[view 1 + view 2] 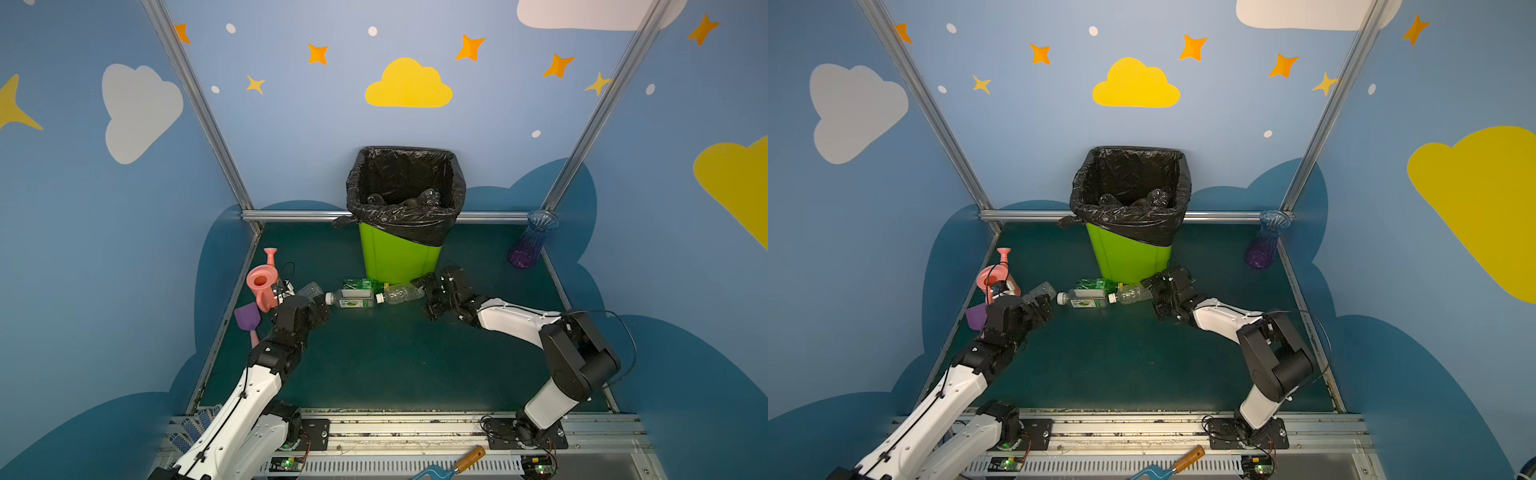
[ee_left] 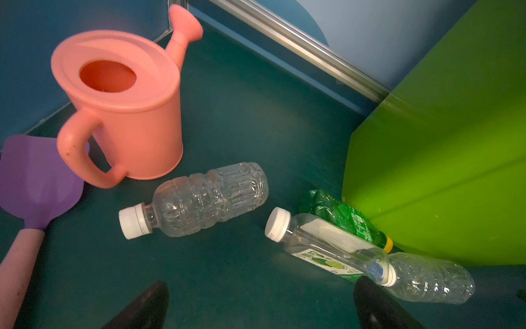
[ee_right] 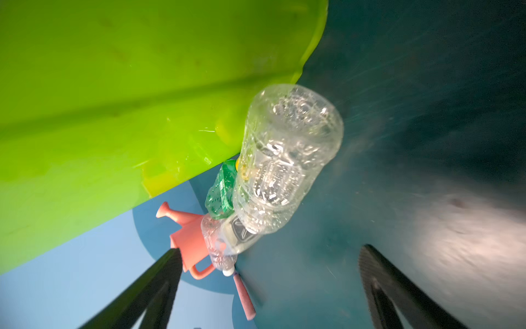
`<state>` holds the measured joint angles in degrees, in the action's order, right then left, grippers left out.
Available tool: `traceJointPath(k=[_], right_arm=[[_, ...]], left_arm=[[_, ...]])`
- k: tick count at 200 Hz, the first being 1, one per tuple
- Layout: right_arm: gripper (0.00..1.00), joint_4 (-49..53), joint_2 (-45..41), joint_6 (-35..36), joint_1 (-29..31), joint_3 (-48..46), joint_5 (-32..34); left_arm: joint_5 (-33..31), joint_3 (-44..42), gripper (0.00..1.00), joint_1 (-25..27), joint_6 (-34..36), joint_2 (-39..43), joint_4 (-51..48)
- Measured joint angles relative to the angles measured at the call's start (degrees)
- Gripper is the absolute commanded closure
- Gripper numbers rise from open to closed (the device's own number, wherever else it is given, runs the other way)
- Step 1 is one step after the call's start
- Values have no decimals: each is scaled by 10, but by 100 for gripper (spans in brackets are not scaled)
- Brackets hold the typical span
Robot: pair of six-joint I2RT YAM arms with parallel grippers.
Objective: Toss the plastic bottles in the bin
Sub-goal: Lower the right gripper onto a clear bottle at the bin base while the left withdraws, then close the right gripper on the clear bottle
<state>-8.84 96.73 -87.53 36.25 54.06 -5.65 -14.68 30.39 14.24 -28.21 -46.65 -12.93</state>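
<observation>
The lime-green bin [image 1: 399, 255] [image 1: 1125, 257] with its black liner stands at the back, with clear bottles [image 1: 428, 196] inside. Several plastic bottles lie on the floor in front of it: a ribbed clear one [image 1: 311, 289] [image 2: 205, 199], a lime-labelled one with a white cap [image 1: 353, 300] [image 2: 327, 245], a crushed green one [image 1: 362, 284] [image 2: 341, 216] and a clear one [image 1: 404, 293] [image 3: 284, 159]. My left gripper [image 1: 323, 309] [image 2: 262, 287] hovers open just short of the ribbed bottle. My right gripper [image 1: 424, 297] [image 3: 270, 249] is open, facing the clear bottle's base without touching it.
A pink watering can [image 1: 262, 282] and a purple shovel [image 1: 248, 318] sit by the left wall, close to my left arm. A blue-purple vase [image 1: 532, 241] stands in the back right corner. A wooden-handled trowel [image 1: 457, 461] lies on the front rail.
</observation>
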Motion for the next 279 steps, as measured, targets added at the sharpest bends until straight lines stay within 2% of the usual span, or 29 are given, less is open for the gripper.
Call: traceJointPath(k=[55,142,179,225,251,279], right_arm=[[8,58,61,-30,15,97,50],[14,147,142,-39,20,164,47],[29,156,153,-38,18,162,41],[41,126,145,-37,10,137,30],[41,99,122,-31,7,99,30],[40,106,75,16,-1,58,34]], left_arm=[[2,-9,0,-2,-16,4,0],[0,-12,0,-5,-25,3,0],[0,-12,0,-7,-26,0,1],[0,-11,0,-7,-30,-11,2],[0,-11,0,-7,-36,-13,3],[0,-11,0,-7,-41,-19,4]])
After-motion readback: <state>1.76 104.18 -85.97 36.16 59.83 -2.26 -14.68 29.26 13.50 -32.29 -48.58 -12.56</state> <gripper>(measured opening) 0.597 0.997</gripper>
